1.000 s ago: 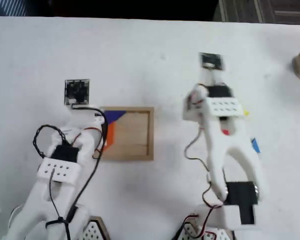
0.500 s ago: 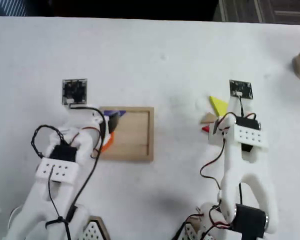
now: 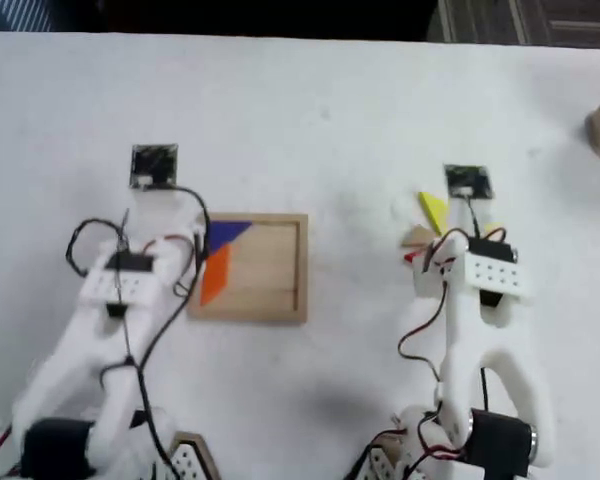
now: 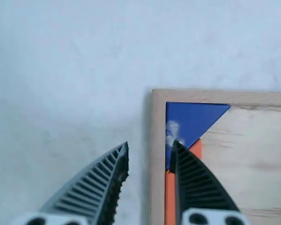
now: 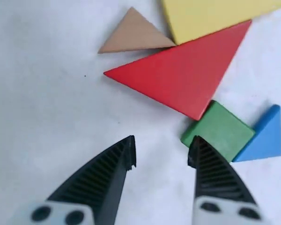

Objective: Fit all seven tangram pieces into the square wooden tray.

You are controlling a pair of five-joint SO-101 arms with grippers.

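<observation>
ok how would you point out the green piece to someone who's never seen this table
On the white table, find the loose coloured pieces by the right arm, away from the wooden tray. The green piece lies between the big red triangle and a small blue triangle. It is the only green one and a square, while both neighbours are triangles.

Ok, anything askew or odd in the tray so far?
Nothing stands out. The dark blue triangle and orange piece lie flat in a corner of the square wooden tray. The pale patch on the blue one may be glare.
</observation>
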